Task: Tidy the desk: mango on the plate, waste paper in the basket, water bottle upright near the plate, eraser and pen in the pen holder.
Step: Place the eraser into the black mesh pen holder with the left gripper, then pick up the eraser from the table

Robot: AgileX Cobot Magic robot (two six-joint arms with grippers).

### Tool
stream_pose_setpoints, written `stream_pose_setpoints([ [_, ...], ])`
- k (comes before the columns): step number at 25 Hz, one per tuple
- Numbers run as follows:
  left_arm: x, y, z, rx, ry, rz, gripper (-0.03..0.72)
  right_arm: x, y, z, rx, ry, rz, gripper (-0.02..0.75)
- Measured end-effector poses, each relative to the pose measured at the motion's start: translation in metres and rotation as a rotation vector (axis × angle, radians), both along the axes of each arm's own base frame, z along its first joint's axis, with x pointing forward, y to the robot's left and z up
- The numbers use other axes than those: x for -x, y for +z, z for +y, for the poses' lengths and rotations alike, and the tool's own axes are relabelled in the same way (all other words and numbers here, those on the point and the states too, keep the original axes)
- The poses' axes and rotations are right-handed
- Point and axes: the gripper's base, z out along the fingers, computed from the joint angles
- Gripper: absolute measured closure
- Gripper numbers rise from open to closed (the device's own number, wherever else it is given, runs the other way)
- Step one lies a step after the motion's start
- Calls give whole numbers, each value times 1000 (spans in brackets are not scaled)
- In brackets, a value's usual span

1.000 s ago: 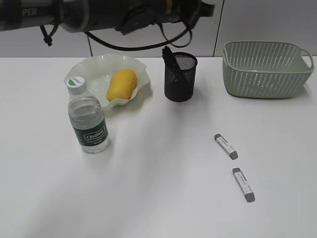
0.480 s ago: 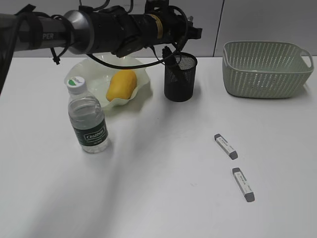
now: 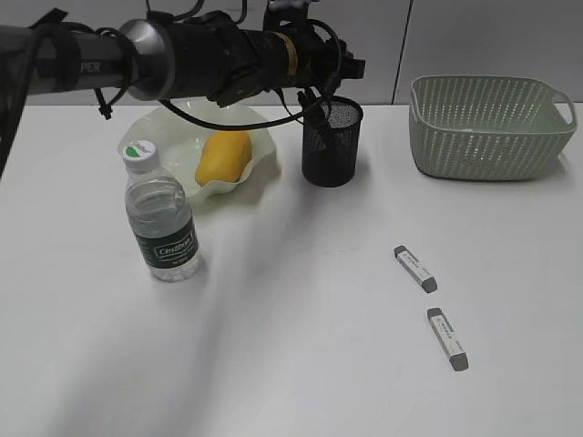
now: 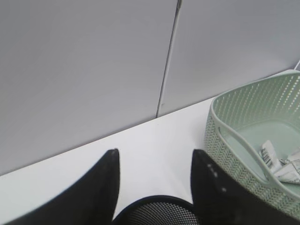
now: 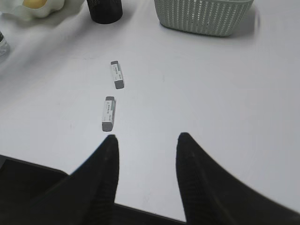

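Observation:
My left gripper (image 3: 321,87) hovers just above the black mesh pen holder (image 3: 332,141), its arm stretched over the plate (image 3: 173,127). In the left wrist view the left gripper (image 4: 154,157) stands open with nothing between its fingers, the pen holder's rim (image 4: 159,213) right below. A dark pen (image 3: 311,107) leans inside the holder. The mango (image 3: 223,155) lies on the plate. The water bottle (image 3: 162,228) stands upright beside it. Waste paper (image 4: 281,161) lies in the basket (image 3: 487,127). Two erasers (image 3: 416,269) (image 3: 448,339) lie on the desk (image 3: 291,300). My right gripper (image 5: 147,138) is open, high over the desk's near edge.
A grey panelled wall runs behind the desk. In the right wrist view the desk's near edge (image 5: 140,208) passes under the right fingers, with the farther eraser (image 5: 117,75), the basket (image 5: 201,16) and the pen holder (image 5: 105,11) beyond.
In the exterior view the left arm has dropped from a blur along the top edge to a position over the plate and pen holder. Everything on the desk has stayed put.

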Motion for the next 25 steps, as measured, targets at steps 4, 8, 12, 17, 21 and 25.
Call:
stream_pose_setpoints([
  [4, 2, 12, 1, 8, 7, -10, 302, 0, 0, 0, 1, 0, 0, 408],
  [8, 18, 64, 12, -9, 115, 18, 353, 0, 0, 0, 2, 0, -1, 408],
  [12, 53, 119, 34, -214, 180, 74, 453, 0, 0, 0, 2, 0, -1, 408],
  [17, 117, 151, 70, -332, 59, 211, 465, 0, 0, 0, 2, 0, -2, 408],
  [21, 193, 163, 127, -348, 40, 244, 454, 0, 0, 0, 2, 0, -2, 408],
  [25, 277, 151, 193, -376, 52, 292, 422, 0, 0, 0, 2, 0, -2, 408],
])
